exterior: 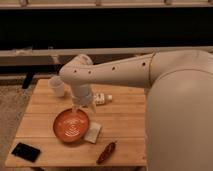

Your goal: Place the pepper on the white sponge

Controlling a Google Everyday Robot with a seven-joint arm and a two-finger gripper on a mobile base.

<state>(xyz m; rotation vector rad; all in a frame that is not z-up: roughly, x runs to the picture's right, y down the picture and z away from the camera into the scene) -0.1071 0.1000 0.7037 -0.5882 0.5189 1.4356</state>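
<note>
The pepper point(106, 152) lies on the wooden counter point(125, 120) near its front edge, right of centre, with its tapered tip pointing down and to the left. The white sponge point(93, 132) lies flat just up and left of the pepper, apart from it and right against the right rim of the orange plate point(71, 125). The arm reaches in from the right, and the hand point(82, 108) points downward over the far rim of the plate, well apart from the pepper. The hand is partly open. A white cup point(57, 86) stands at the far left, a small white box point(103, 98) lies just right of the hand, and a flat black object point(26, 151) rests at the near left corner.
</note>
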